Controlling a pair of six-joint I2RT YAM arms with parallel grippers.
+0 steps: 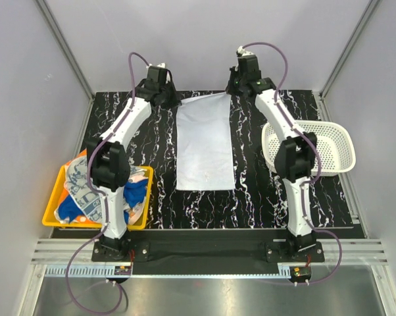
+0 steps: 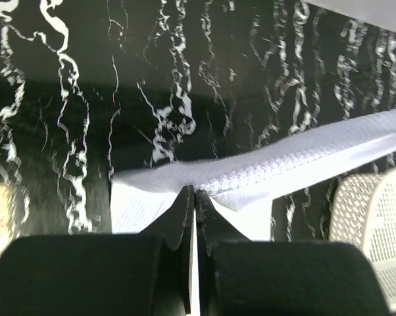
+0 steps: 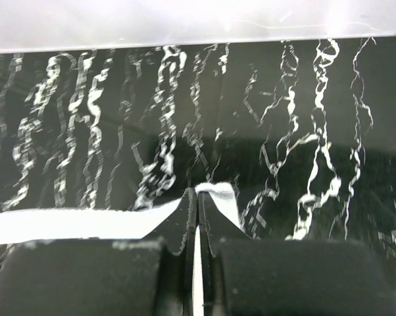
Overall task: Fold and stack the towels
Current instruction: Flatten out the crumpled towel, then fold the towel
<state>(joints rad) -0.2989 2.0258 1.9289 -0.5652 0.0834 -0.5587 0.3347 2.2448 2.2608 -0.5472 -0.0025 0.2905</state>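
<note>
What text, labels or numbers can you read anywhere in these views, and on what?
No readable text in any view.
On the patterned towels in the yellow bin: print only, no letters I can make out.
On the small boards at the arm bases: any markings are too small to read.
On the white towel, white basket and marbled table: no markings visible.
</note>
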